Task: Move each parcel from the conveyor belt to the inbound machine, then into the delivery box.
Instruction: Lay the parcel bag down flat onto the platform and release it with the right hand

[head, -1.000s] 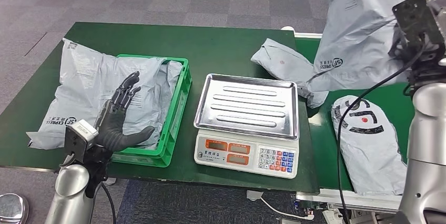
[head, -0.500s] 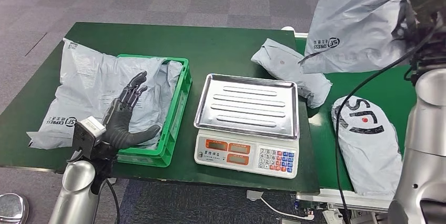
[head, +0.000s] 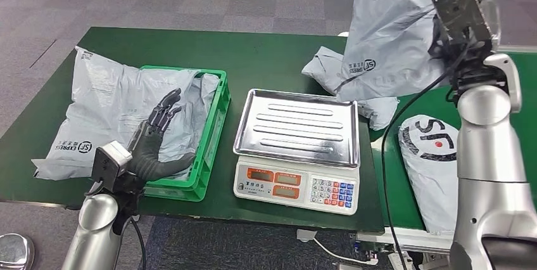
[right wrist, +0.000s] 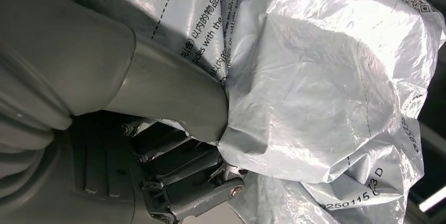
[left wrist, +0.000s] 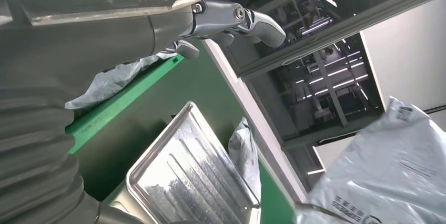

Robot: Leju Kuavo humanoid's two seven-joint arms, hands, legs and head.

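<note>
Two robot hands frame your view. Your right robot hand (right wrist: 173, 145) grips a grey parcel (head: 396, 29) and holds it high at the far right, above the conveyor belt (head: 405, 111), likely bound for the scale (head: 297, 149) at centre. Your left robot hand (head: 155, 146) hovers open above a parcel in the green crate (head: 206, 156). One more parcel lies on the belt, another at its edge by the scale. Beneath is a dark green surface (head: 266, 61); beyond it, grey carpet.
</note>
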